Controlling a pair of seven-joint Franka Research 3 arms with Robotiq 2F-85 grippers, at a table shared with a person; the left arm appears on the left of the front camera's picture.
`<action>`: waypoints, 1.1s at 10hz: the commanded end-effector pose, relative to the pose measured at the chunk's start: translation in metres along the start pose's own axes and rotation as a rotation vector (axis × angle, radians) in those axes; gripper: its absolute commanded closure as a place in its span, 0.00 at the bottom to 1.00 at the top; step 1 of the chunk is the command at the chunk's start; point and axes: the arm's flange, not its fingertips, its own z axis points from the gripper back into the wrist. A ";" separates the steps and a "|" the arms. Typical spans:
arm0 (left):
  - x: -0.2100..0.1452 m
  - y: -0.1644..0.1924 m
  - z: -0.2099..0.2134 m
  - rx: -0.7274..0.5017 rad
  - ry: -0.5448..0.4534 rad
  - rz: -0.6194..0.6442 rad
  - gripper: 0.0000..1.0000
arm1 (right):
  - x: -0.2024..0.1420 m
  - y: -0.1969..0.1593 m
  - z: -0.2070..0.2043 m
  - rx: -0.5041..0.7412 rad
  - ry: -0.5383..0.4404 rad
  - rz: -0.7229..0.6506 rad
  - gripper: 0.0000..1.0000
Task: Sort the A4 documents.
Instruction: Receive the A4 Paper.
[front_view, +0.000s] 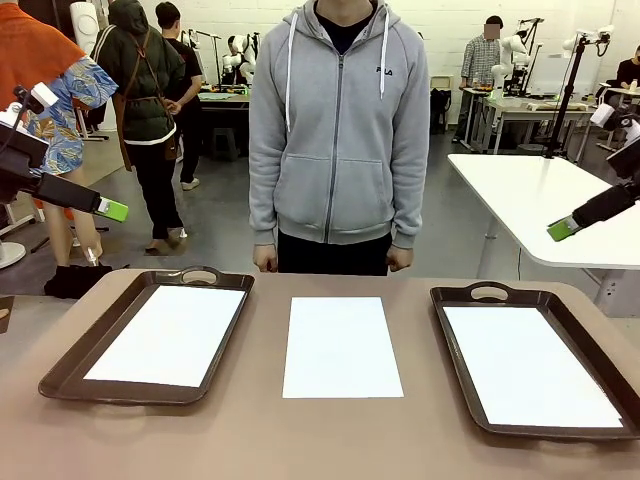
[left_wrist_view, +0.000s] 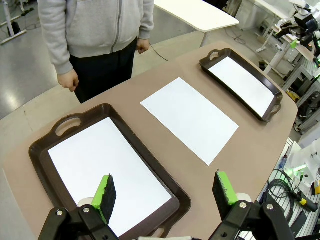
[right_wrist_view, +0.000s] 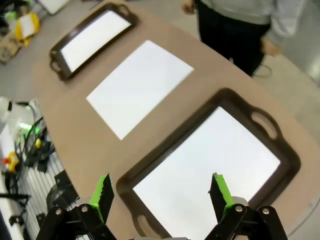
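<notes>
A white A4 sheet (front_view: 341, 346) lies flat on the brown table between two dark brown handled trays. The left tray (front_view: 70, 367) holds a white sheet (front_view: 170, 334), and the right tray (front_view: 455, 394) holds another (front_view: 527, 365). My left gripper (left_wrist_view: 165, 192) hangs open high above the left tray (left_wrist_view: 45, 141), nothing between its green pads. In the front view one green fingertip (front_view: 112, 209) shows at the left edge. My right gripper (right_wrist_view: 161, 194) is open above the right tray (right_wrist_view: 287, 159); its green fingertip (front_view: 562, 229) shows at the right. The middle sheet (left_wrist_view: 190, 118) (right_wrist_view: 138, 85) is untouched.
A person in a grey hoodie (front_view: 337, 130) stands at the far edge of the table, hands (front_view: 265, 260) down at the sides. A white table (front_view: 545, 195) stands behind at the right. Bare tabletop (front_view: 330, 440) lies in front of the sheets.
</notes>
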 end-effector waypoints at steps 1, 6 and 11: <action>0.000 0.000 -0.001 0.001 -0.002 -0.002 0.00 | 0.000 -0.004 0.015 0.108 -0.046 0.085 0.00; 0.000 0.000 -0.001 0.001 -0.002 -0.002 0.00 | -0.002 0.004 0.034 0.187 -0.076 0.134 0.00; 0.000 0.000 -0.001 0.001 -0.002 -0.002 0.00 | -0.007 0.000 0.038 0.221 -0.110 0.120 0.00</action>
